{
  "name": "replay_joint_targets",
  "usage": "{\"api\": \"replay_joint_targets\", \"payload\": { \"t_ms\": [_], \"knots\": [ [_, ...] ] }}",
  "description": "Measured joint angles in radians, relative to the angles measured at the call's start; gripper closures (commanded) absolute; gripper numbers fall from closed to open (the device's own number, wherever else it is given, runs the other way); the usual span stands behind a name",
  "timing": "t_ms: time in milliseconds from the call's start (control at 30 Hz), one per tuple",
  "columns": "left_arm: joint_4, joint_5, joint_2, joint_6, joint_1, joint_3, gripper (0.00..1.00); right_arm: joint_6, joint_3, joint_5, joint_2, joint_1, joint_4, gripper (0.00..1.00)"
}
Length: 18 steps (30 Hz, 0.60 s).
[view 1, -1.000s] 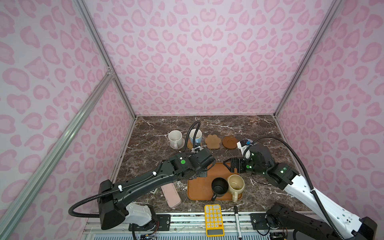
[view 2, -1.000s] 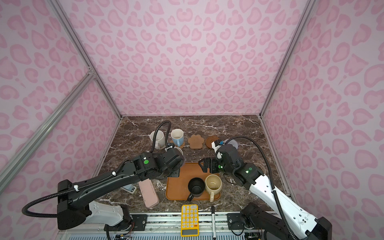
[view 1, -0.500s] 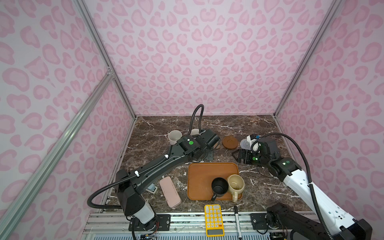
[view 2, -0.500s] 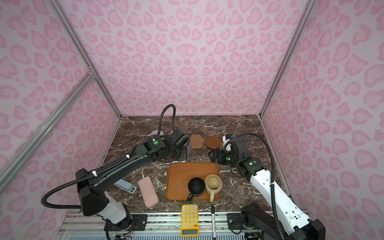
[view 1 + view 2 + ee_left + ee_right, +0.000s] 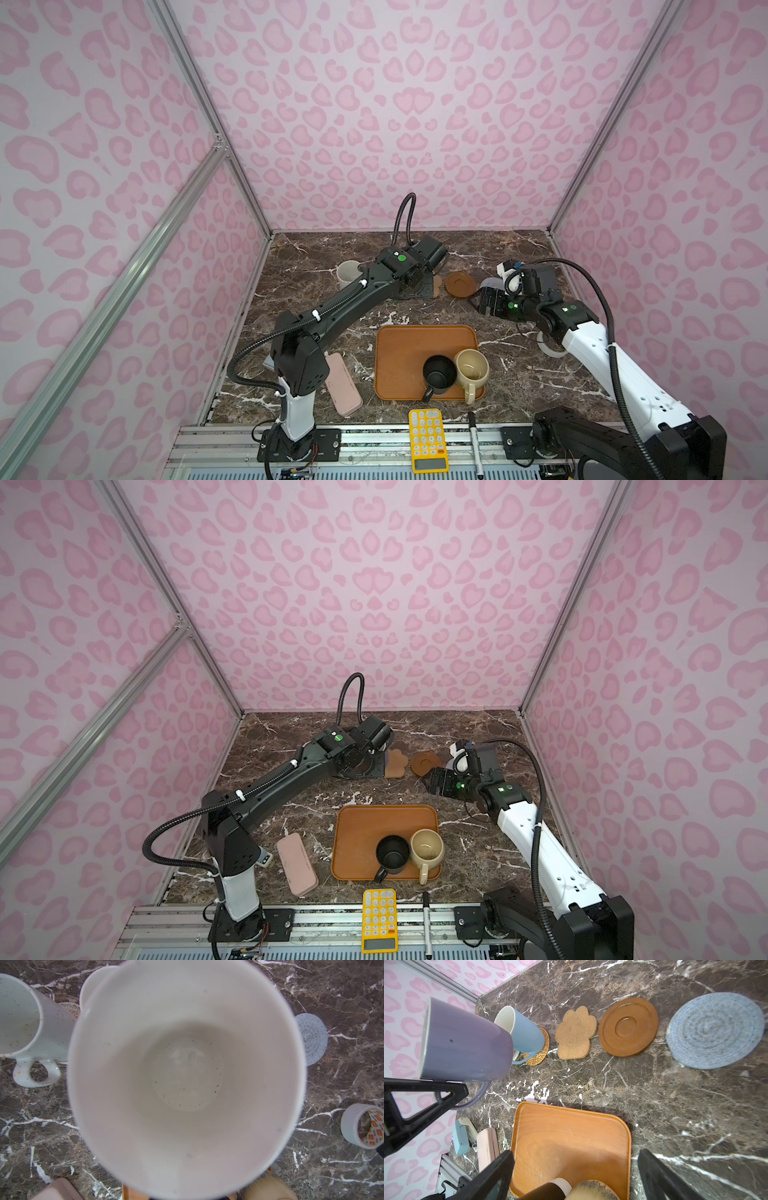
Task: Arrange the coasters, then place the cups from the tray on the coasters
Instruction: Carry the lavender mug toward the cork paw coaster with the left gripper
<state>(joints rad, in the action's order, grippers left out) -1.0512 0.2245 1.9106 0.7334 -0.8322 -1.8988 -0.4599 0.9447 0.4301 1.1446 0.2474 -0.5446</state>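
**Top views.** The left arm [image 5: 353, 299] reaches to the back of the surface [image 5: 519, 365], with its wrist over the coaster row; its tool is hidden beneath it here. The speckled white mug [image 5: 349, 272] stands at the row's left end. The wooden disc coaster [image 5: 460, 283] lies bare, and the cork paw coaster [image 5: 397, 762] shows in part beside the wrist. The tray [image 5: 399, 345] holds the black mug [image 5: 438, 374] and the cream-yellow mug [image 5: 471, 368], which touch. The right tool [image 5: 478, 300] hovers near the disc.

**Left wrist view.** The lavender mug [image 5: 187, 1076], white inside, fills the frame and hides whatever lies under it. The grey-blue crocheted coaster [image 5: 311, 1039] and the tape roll [image 5: 361, 1126] show past its rim.

**Right wrist view.** The left tool [image 5: 452, 1093] is clamped on the lavender mug's handle. The mug appears clear of the surface, beside the light blue mug [image 5: 521, 1032] on its rattan coaster [image 5: 538, 1051]. The right tool's jaws stand wide and empty above the tray.

**Handling note.** The likely step is setting the lavender mug on the paw coaster. The base should be centred over it, kept level and lowered until seated. Release comes only then, with the tool drawn away from the blue mug.
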Motion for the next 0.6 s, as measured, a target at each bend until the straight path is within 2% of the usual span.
{"api": "replay_joint_targets", "payload": {
  "t_ms": [600],
  "knots": [
    [-0.006,-0.035,0.296,-0.023,0.057,-0.259,0.97,-0.026,0.105,-0.006,0.179,-0.006,0.016,0.03]
  ]
}}
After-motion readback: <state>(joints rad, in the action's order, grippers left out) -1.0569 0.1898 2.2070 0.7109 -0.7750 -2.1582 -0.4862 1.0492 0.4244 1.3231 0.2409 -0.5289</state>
